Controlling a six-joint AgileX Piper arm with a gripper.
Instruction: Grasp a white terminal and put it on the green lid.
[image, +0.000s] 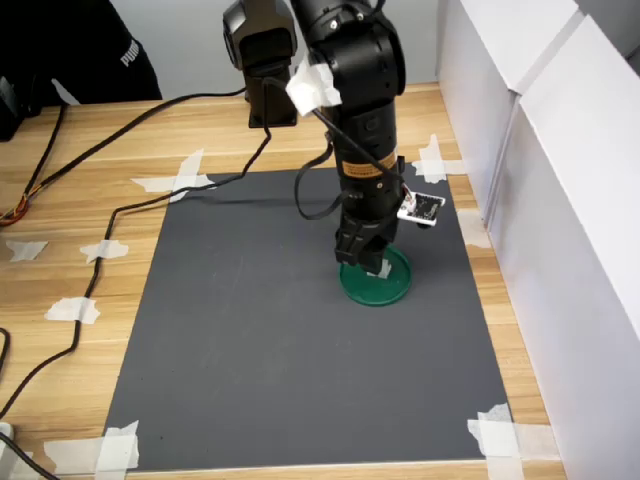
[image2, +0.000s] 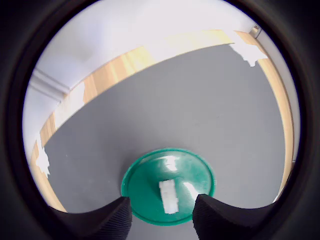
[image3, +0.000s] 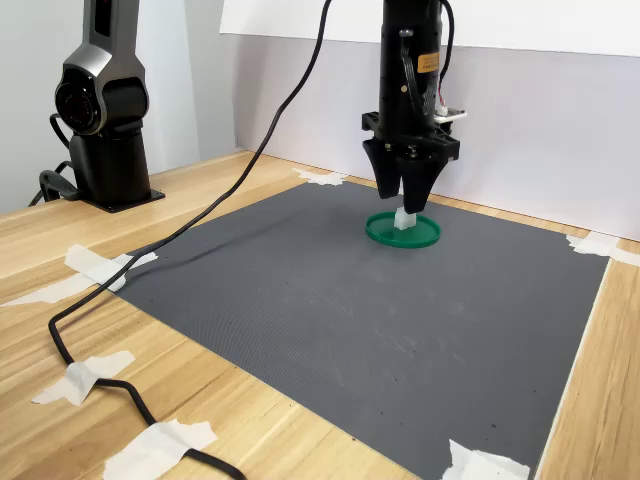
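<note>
Room lies wide around the lid (image3: 402, 230): we see bare mat (image3: 330, 300) on nearly every side of it in both exterior views, with the mat's far edge and the white wall (image3: 520, 130) closer behind it in the second exterior view. Our hand (image3: 405, 205) hangs straight down over the lid, its two dark fingers (image2: 107, 220) apart, with the terminal (image2: 168, 196) lying free between them on the lid's face. In the wrist view neither finger touches it. The lid is a flat, glossy green disc with a low raised rim; the terminal is a small white blocky piece, longer than wide. The mat is matte dark grey, faintly textured, taped at its corners with white tape (image: 180, 178) onto the pale wood tabletop (image: 70, 220). White boxes (image: 560, 150) stand along the first exterior view's right, past the mat's edge. A black cable (image3: 200, 225) runs over the wood and across the mat's corner, well apart from the lid.
</note>
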